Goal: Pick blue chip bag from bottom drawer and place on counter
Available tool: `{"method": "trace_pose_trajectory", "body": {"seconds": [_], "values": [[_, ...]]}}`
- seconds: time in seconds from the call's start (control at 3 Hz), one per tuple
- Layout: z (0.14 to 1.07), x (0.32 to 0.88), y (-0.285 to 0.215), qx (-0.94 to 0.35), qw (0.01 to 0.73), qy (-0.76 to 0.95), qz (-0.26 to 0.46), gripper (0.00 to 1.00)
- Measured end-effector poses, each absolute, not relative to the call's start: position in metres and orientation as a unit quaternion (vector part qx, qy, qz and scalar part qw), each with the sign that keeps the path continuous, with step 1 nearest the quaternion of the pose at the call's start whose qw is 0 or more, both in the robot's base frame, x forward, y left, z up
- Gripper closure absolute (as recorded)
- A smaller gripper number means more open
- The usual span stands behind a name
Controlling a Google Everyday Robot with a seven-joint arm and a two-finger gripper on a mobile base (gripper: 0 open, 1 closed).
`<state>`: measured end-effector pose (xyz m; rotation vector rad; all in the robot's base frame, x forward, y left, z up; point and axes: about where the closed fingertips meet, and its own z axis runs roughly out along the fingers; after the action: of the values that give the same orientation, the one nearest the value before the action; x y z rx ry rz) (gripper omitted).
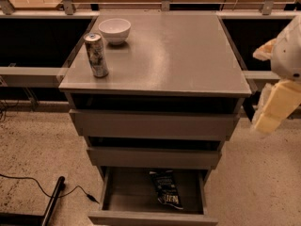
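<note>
The blue chip bag (167,188) is lying flat inside the bottom drawer (141,217), which is standing pulled open at the lower centre of the frame, below the two closed grey drawers. The bag is sitting right of the drawer's middle, with its long side running from the back towards the front panel and tilting slightly, its lower end reaching close to the front. It is showing a dark, crinkled foil surface with pale lettering near its lower end and lighter edges; the rest of the drawer floor around it is showing bare grey. The counter (178,55) is filling the upper centre of the frame, smooth and faintly glossy. A tall silver patterned can (96,54) is standing upright near its left edge, and a white bowl (114,30) is sitting just behind the can, apart from it. The gripper (269,117) is hanging at the right edge of the frame, pale cream under a white arm, beside the cabinet at about the height of the top drawer and well apart from the bag; whether it is open or closed cannot be told. A black cable (42,187) is trailing across the speckled floor at lower left.
</note>
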<state>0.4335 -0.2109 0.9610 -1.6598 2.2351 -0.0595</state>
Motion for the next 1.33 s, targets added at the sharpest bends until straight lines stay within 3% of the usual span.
{"method": "trace_pose_trajectory", "body": {"seconds": [0.67, 1.0, 1.33], "values": [[0.875, 0.380, -0.179, -0.441, 0.244, 0.864, 0.001, 0.00], [0.877, 0.379, -0.178, -0.442, 0.244, 0.863, 0.001, 0.00], [0.814, 0.414, -0.149, -0.423, 0.253, 0.867, 0.072, 0.00]]}}
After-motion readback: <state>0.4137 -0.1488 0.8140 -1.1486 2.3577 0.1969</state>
